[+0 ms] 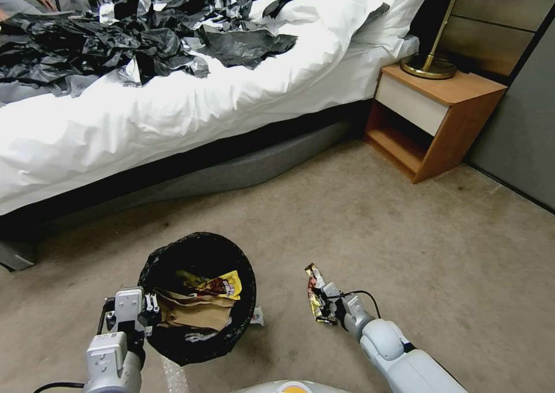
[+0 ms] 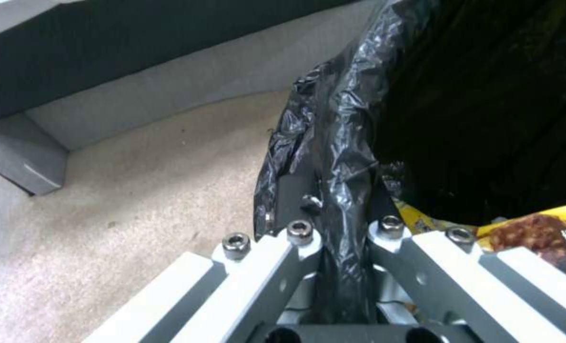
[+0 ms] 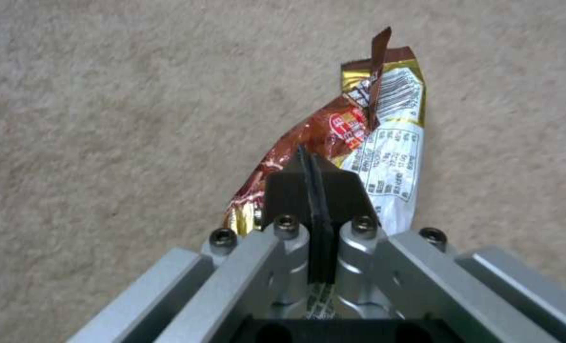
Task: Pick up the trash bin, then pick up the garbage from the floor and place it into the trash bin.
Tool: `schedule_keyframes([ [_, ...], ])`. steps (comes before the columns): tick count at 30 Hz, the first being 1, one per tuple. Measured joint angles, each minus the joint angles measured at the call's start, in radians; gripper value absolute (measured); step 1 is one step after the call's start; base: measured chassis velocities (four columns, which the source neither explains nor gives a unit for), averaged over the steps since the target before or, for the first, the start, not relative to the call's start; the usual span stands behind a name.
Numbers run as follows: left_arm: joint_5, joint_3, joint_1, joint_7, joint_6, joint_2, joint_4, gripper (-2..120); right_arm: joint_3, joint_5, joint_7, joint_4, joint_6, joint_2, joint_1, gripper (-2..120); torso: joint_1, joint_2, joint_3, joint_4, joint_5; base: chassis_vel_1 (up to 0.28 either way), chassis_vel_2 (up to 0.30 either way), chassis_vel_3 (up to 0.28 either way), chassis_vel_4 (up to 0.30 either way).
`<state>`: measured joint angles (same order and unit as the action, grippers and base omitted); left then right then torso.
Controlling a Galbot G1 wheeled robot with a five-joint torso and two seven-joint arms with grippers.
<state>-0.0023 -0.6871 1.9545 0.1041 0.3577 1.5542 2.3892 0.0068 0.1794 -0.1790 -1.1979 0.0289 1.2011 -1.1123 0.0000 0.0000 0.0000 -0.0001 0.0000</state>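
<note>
The trash bin [image 1: 151, 266], lined with a crinkled black bag, is near the bottom left of the head view. My left gripper [image 1: 149, 307] is shut on its left rim; in the left wrist view the fingers [image 2: 308, 190] pinch the black liner [image 2: 343, 119]. Inside lie a yellow snack wrapper [image 1: 224, 284] and a crumpled brown paper bag [image 1: 193, 315]. Right of the bin, my right gripper [image 1: 325, 303] is shut on a gold-brown snack wrapper [image 1: 314, 283] [image 3: 385, 143], a piece of the garbage, held over the carpet. A small white scrap [image 1: 258, 317] lies by the bin's right side.
A bed [image 1: 173, 110] with white covers and black shredded plastic sheets [image 1: 115, 40] runs across the back. A wooden nightstand [image 1: 433, 115] with a brass lamp [image 1: 430, 63] stands at the back right by the wall. Open beige carpet [image 1: 376, 219] lies ahead and right.
</note>
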Motion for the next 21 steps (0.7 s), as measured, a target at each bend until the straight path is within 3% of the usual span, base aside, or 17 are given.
schedule_keyframes([
  [3,0.001,0.001,0.001,0.000,0.000,0.000,0.002,0,0.011,-0.001,0.005,-0.022,-0.023,-0.006,-0.006,0,0.000,0.000,0.000,0.0001,0.0003,0.000,0.000,0.000,0.000],
  [9,0.004,0.007,0.002,0.000,-0.003,-0.002,0.002,0,0.054,0.029,0.022,-0.195,-0.052,-0.055,-0.037,0,0.000,0.000,0.000,0.0001,0.0001,0.000,0.000,0.000,0.000],
  [11,0.008,0.017,0.001,0.000,-0.003,-0.002,0.002,0,0.082,0.022,0.022,-0.296,-0.088,-0.085,-0.065,0,0.000,0.000,0.000,0.0000,-0.0002,0.000,0.000,0.000,0.000],
  [21,0.015,0.031,-0.004,0.001,-0.002,-0.006,-0.008,0,0.141,0.012,-0.046,-0.577,-0.243,-0.109,-0.149,0,0.000,0.000,0.000,0.0001,-0.0001,0.000,0.000,0.000,0.000],
])
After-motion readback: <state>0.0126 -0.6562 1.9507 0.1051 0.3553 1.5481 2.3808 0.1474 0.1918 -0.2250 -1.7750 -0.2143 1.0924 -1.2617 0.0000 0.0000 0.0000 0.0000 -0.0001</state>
